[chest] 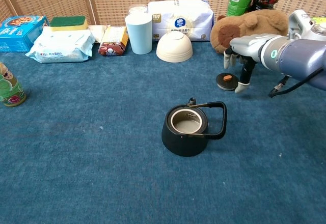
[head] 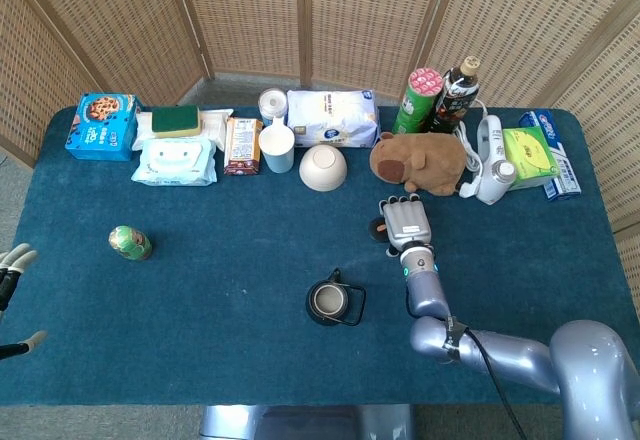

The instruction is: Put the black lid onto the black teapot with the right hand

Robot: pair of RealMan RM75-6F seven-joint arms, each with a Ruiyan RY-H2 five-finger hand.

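Currently, we note the right hand [chest: 243, 56] poised over the black lid [chest: 227, 81], its fingers [chest: 243, 79] pointing down and spread, holding nothing. One fingertip stands just beside the lid's right edge; from the chest view we cannot tell whether it touches. From the head view the back of the hand [head: 405, 224] covers only the right part of the lid [head: 378, 228], leaving its left half and knob visible. The forearm runs back toward the near right of the table [head: 220, 300], palm down.

The left hand [head: 12, 268] is cut off at the left frame edge in the head view; the few visible fingers are apart and empty.

The black teapot [chest: 189, 128] stands upright near the table's centre, well apart from the lid, its mouth uncovered. We see a pale interior with a strainer at the spout side; whether it holds liquid we cannot make out. Its handle is tilted to the right.

Along the far edge, a white bowl [chest: 174, 47] rests mouth down and a pale blue cup [chest: 139, 33] stands upright, its contents hidden.
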